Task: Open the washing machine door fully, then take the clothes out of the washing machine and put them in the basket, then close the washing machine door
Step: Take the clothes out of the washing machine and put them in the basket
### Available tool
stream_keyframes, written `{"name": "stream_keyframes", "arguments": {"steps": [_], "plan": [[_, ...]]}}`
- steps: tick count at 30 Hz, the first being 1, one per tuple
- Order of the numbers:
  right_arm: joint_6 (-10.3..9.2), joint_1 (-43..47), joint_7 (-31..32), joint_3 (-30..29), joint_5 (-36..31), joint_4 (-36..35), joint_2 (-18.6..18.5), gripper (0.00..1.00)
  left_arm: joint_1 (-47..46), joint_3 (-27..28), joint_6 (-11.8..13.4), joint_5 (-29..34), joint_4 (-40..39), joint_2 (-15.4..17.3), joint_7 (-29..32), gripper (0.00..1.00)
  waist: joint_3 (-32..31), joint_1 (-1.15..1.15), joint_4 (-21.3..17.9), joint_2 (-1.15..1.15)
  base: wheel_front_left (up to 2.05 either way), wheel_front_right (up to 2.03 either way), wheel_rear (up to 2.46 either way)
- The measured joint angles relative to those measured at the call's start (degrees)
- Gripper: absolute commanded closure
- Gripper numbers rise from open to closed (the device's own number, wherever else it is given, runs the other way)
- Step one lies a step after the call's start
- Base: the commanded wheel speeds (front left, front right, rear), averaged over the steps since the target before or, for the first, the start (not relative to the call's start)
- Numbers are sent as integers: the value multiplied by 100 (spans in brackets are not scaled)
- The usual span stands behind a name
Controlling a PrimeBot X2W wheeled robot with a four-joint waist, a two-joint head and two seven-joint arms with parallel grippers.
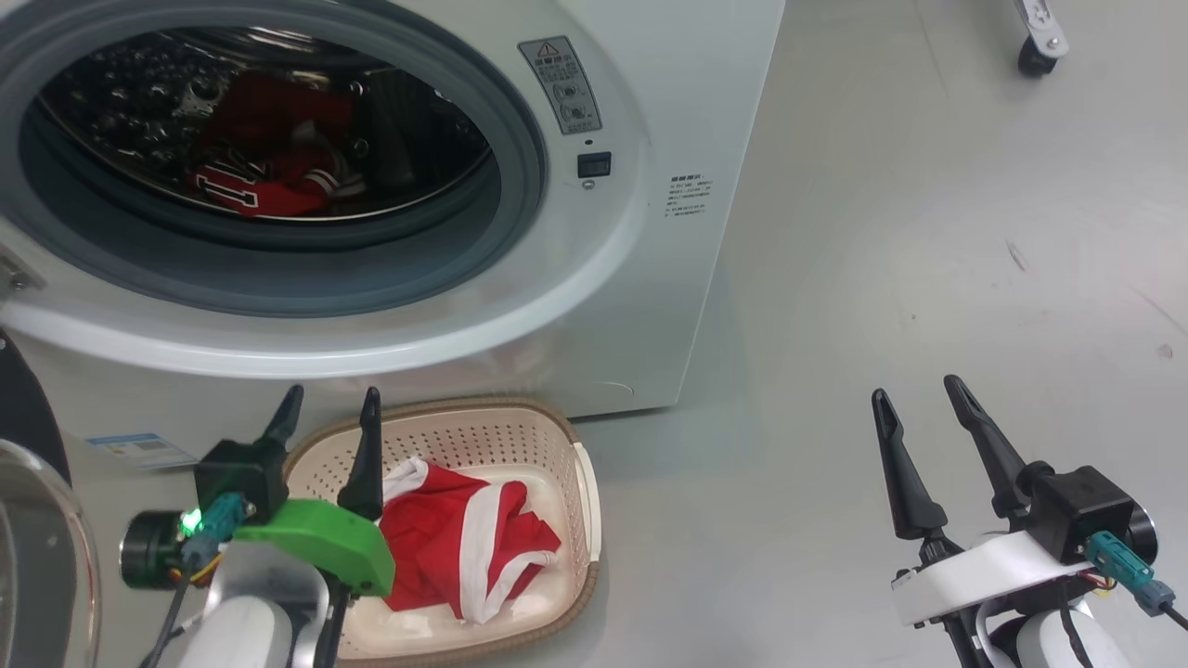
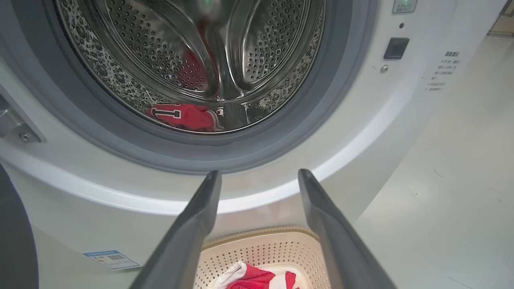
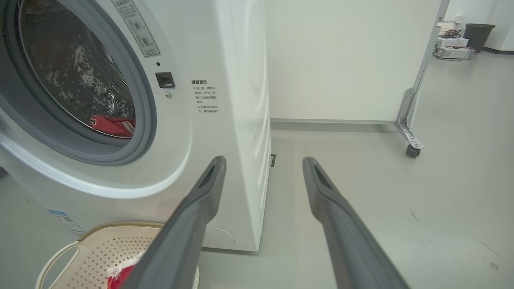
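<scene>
Left gripper (image 1: 331, 394) spread and empty, above the left rim of the basket (image 1: 583, 482); one red garment (image 1: 455, 547) lies in the basket just right of its fingers. Red jersey (image 1: 269, 190) sits inside the washing machine (image 1: 650, 93), ahead of and above that gripper. Right gripper (image 1: 916, 390) spread, empty, over floor (image 1: 928, 232) well right of the basket.

Round black-rimmed glass door (image 1: 32, 538), left of my left gripper (image 1: 333, 393): cropped at frame edge. Red white-trimmed garment (image 1: 473, 547) under that gripper: I see part only.
</scene>
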Motion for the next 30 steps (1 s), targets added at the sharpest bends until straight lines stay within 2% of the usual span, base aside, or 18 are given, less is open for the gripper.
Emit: {"name": "stream_keyframes", "arguments": {"steps": [16, 21, 25, 30], "plan": [[199, -572, -56, 182, 62, -83, 111, 0, -1971, 124, 0, 553, 453, 628, 999, 0, 1162, 0, -480, 0, 0, 0, 0], [259, -862, -124, 291, 71, -51, 172, 0, -2561, 380, 0, 608, 655, 847, 1262, 0, 1534, 0, -678, 0, 0, 0, 0], [319, -1164, -209, 367, 115, 65, 220, 0, -2985, 577, 0, 682, 1026, 1165, 1518, 0, 1826, 0, -927, 0, 0, 0, 0], [353, -1269, -271, 447, 166, 205, 265, 0, -3463, 659, 1, 848, 1266, 1410, 1768, 0, 2056, 0, -1158, 0, 0, 0, 0]]}}
